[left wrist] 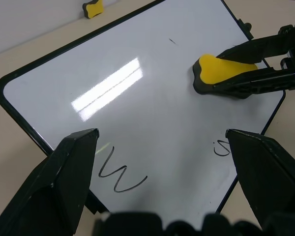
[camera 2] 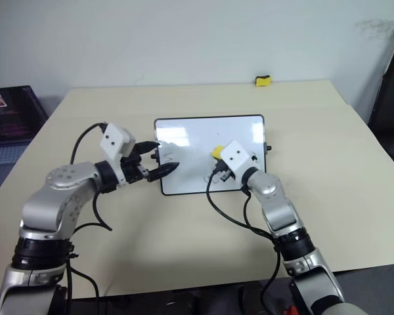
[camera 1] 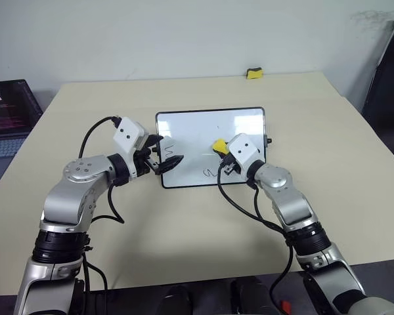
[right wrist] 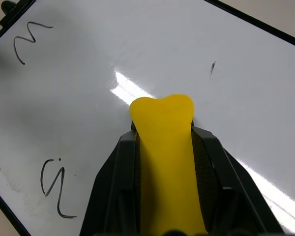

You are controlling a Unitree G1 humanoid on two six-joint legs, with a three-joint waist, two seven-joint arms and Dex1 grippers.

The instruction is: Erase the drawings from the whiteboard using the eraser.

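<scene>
Left eye view: small rectangular glossy white whiteboard w/ thin black frame [camera 1: 159,141] flat on beige tabletop [camera 1: 184,223], near table centre. Right gripper [right wrist: 163,147] over board's right-centre area, clenched on small oblong bright-yellow eraser w/ dark felt face [right wrist: 166,162]; black fingers [right wrist: 212,167] flank block on both sides. Felt face turned down toward white surface; contact w/ surface cannot be confirmed. Left gripper [left wrist: 162,142] released, fingers [left wrist: 69,182] spread wide, poised over board's left edge, holding nothing.

Black marker drawings remaining: W-like zigzag [left wrist: 122,173] near board's left side, close to left gripper; S-like squiggle [right wrist: 55,187] near front edge, beside eraser; short faint tick [right wrist: 212,68] toward far edge. Small black knob [camera 1: 268,140] on board's right short side.

Second stubby yellow-and-black block [camera 1: 253,73] at far table edge, well apart from board. Open dark laptop [camera 1: 6,118] off table's left side.
</scene>
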